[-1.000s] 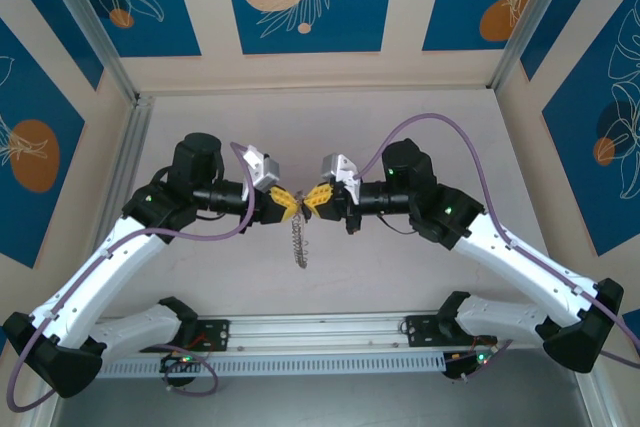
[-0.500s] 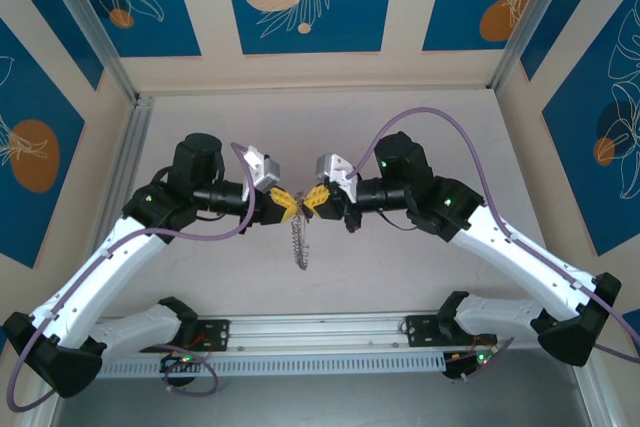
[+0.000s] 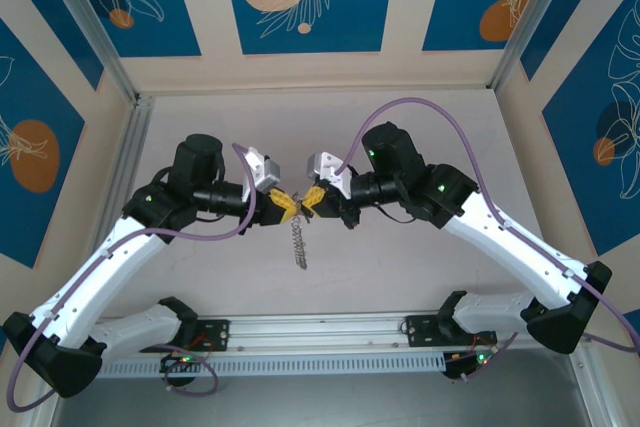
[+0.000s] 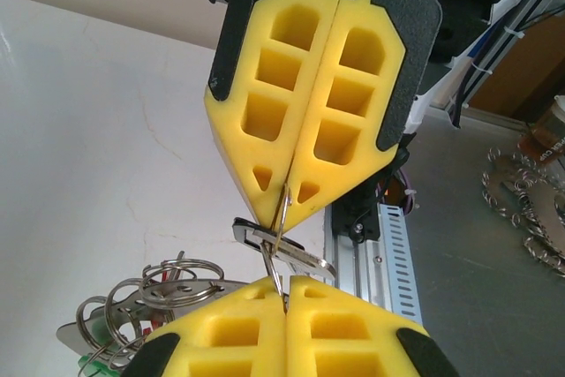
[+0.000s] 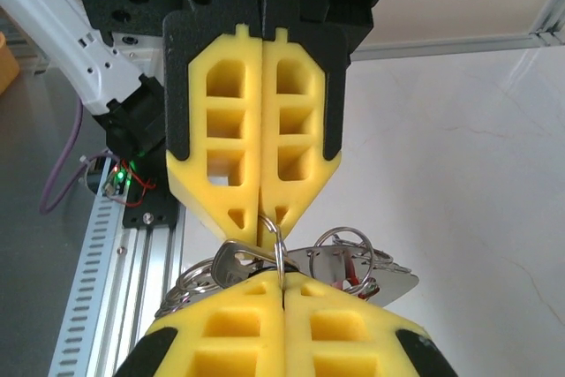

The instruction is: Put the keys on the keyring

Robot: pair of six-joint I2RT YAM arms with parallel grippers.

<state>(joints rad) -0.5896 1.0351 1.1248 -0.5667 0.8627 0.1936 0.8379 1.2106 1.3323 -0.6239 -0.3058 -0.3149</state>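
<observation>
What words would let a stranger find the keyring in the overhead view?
Above the white table, find where the yellow left fingers and right fingers meet tip to tip. From there the keyring trails toward the near edge: a silvery string of metal pieces, unlike the chunky yellow fingers.

No legible text — none anywhere

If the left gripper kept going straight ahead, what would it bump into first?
The right gripper. It faces the left gripper tip to tip, with just a thin bit of the keyring pinched between them, so they would likely bump almost at once.
</observation>
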